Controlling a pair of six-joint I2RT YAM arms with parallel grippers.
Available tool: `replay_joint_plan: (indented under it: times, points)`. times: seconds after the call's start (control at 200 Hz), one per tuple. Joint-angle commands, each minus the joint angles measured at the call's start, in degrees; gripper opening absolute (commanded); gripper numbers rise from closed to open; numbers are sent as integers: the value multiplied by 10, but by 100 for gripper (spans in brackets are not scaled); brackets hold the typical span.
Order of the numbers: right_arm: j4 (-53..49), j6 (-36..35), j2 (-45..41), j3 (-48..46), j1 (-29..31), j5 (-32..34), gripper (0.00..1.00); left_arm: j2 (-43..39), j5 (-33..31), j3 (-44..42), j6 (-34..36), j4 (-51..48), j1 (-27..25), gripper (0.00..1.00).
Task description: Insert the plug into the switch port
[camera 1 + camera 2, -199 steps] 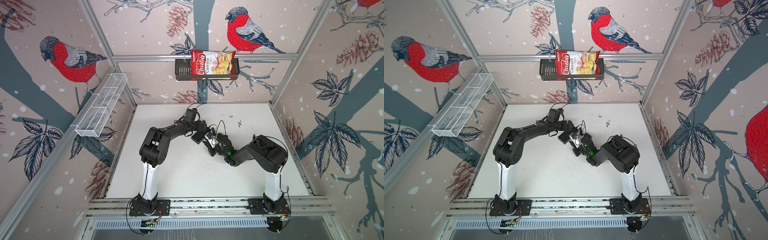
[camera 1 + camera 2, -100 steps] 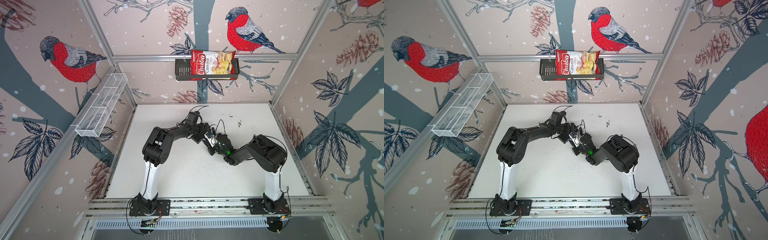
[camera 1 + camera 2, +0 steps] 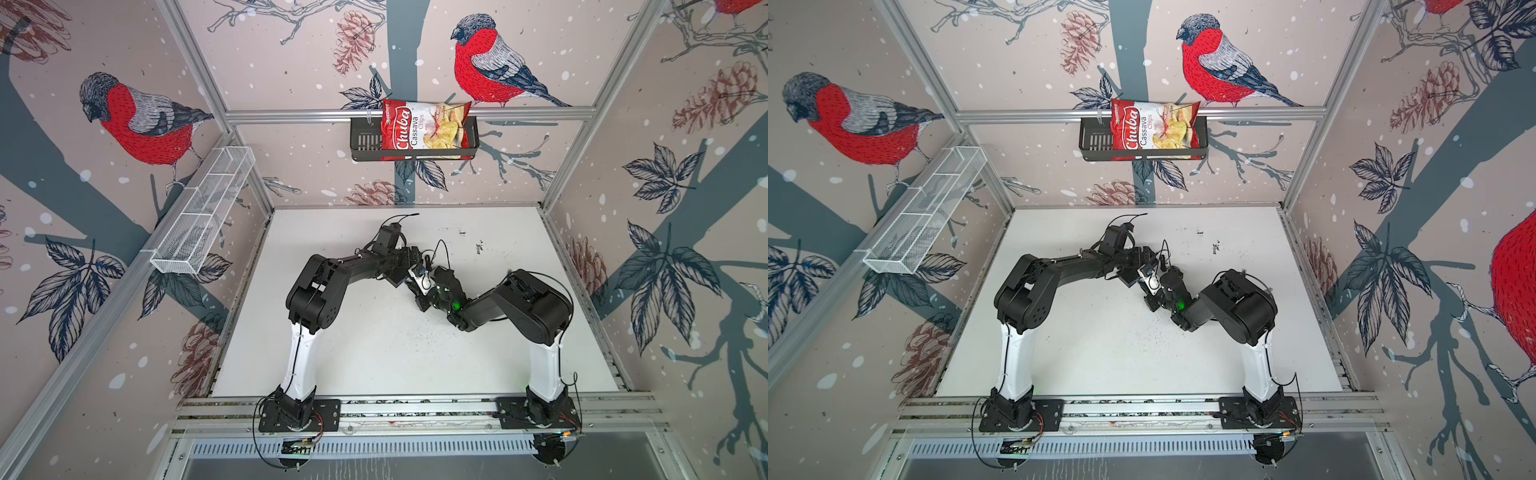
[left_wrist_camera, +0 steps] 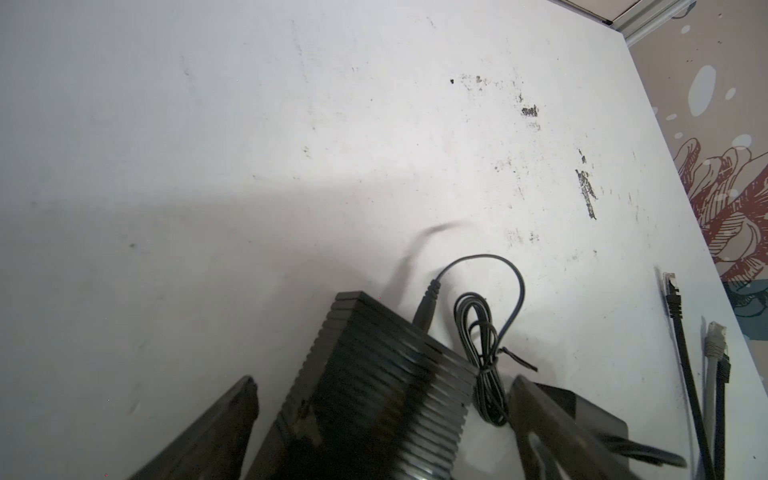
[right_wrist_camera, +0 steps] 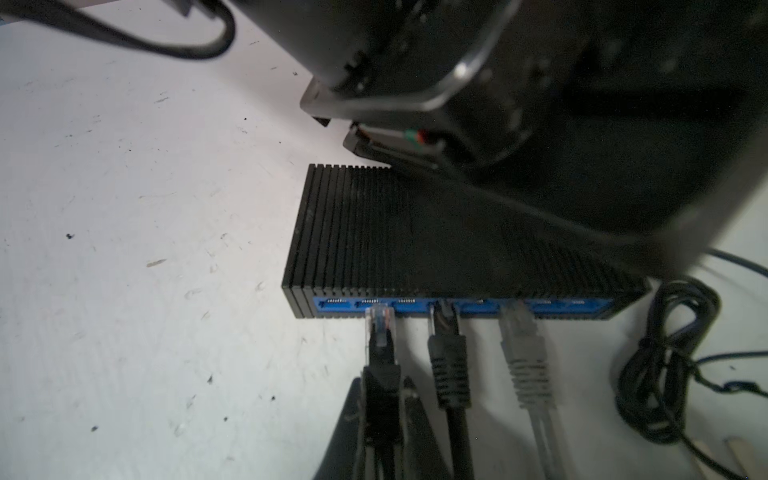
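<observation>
Risks first. My right gripper (image 5: 382, 405) is clamped on the plug (image 5: 378, 328), but the grip is on the rear boot, well behind the clear nose, so a push could let the nose pivot. The nose sits just at the lower lip of the second opening in the blue port row (image 5: 411, 306), not inside. It looks a touch low, so driving in may jam it on the lip.

My left gripper (image 4: 382, 386) has its jaws wide apart, one finger on each side of the switch (image 5: 395, 232), neither visibly pressing. So the switch is unbraced, and a jammed push would likely skate it across the table (image 3: 374, 353). The coiled power cord (image 4: 484, 365) lies just beside one left finger, and closing could pinch it. Which way the plug's latch faces, I can't tell.

The black connector (image 5: 446, 361) and grey connector (image 5: 525, 357) sit nose-to-port further along the row; seated or not, can't tell. A sideways slip could knock the black one.

Where: the switch lies flat on the table, a little toward 12 o'clock from table centre in both top views, mostly hidden under my wrists.

Orientation, my read: the switch's long axis runs crosswise to my right reach, about 1-to-7 o'clock, with the port face looking back toward 4–5 o'clock. The plug's long axis is in line with my reach, nose toward 10–11 o'clock, square to the face.
</observation>
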Motion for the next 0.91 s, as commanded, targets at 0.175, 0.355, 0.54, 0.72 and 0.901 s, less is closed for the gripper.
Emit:
replay_joint_plan:
  times: [0.175,0.355,0.54,0.72,0.901]
  points:
    - [32,0,-21,2,3,12,2,1,46,-6,-21,-22,-12,92]
    - [23,0,-25,6,9,12,2,3,45,-6,-20,-22,-12,92]
    - [14,2,-28,8,15,12,2,1,42,-6,-18,-24,-11,92]
    - [10,-2,-28,10,17,25,2,1,42,-6,-16,-25,-12,92]
    - [15,2,-17,14,16,44,2,2,46,-7,-18,-23,-14,92]
